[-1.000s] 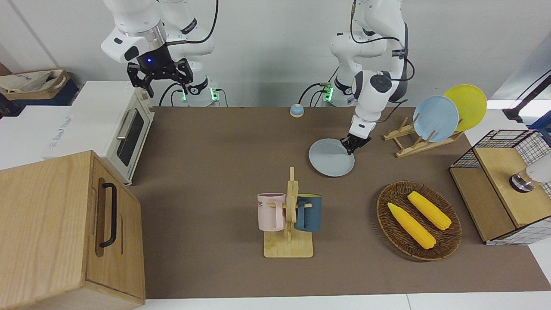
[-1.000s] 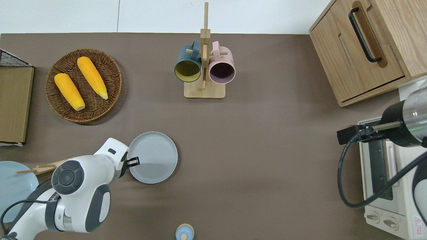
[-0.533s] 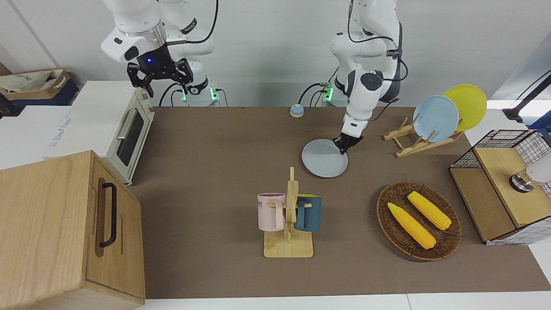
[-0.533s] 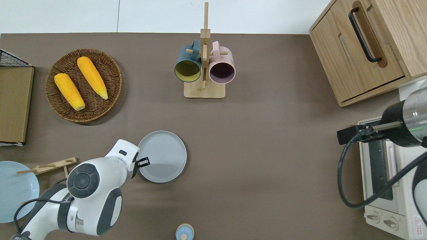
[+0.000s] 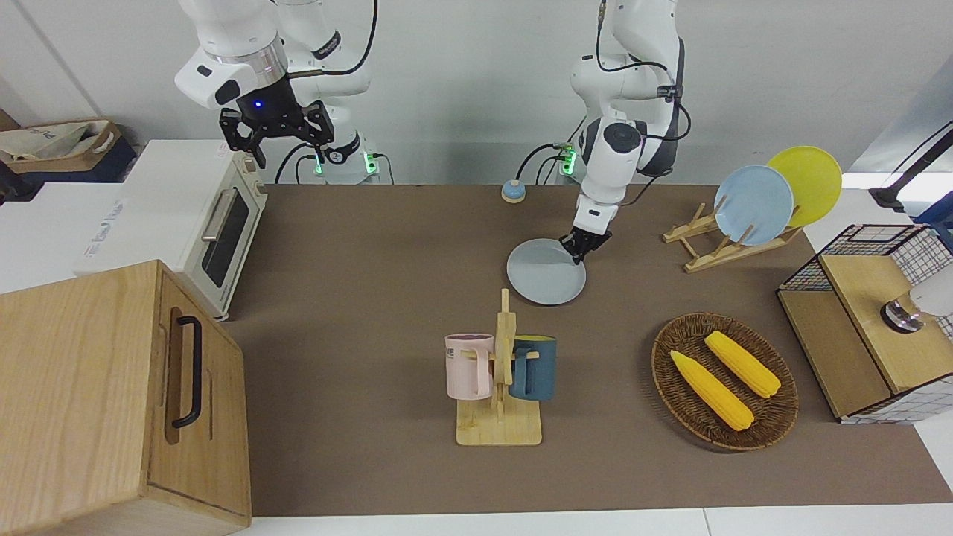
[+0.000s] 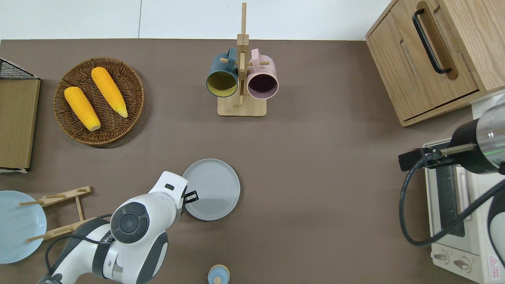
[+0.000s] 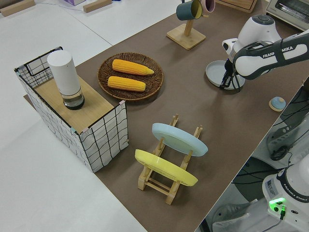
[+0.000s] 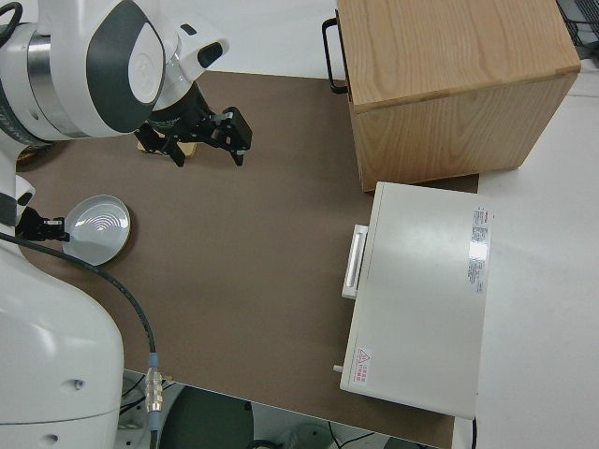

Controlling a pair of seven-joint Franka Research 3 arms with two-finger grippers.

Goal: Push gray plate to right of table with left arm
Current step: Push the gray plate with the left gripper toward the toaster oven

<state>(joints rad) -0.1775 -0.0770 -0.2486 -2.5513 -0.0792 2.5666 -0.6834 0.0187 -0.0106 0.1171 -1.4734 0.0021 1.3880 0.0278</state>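
Observation:
The gray plate (image 5: 546,272) (image 6: 213,189) (image 7: 218,72) (image 8: 98,227) lies flat on the brown table (image 5: 357,298), near its middle and closer to the robots than the mug rack. My left gripper (image 5: 579,249) (image 6: 191,196) (image 7: 226,82) is down at table height. It is shut, and its tip touches the plate's rim on the side toward the left arm's end. Nothing is held between the fingers. The right arm is parked with its gripper (image 5: 277,141) open.
A mug rack (image 5: 499,372) with a pink and a blue mug stands farther from the robots than the plate. A corn basket (image 5: 726,381), plate rack (image 5: 715,238) and wire crate (image 5: 878,313) fill the left arm's end. A bell (image 5: 512,191), toaster oven (image 5: 220,231) and wooden cabinet (image 5: 112,394) are also here.
The left gripper has slid along the table toward the right arm's end, and the gray plate has moved the same way ahead of it. The right arm has stayed still.

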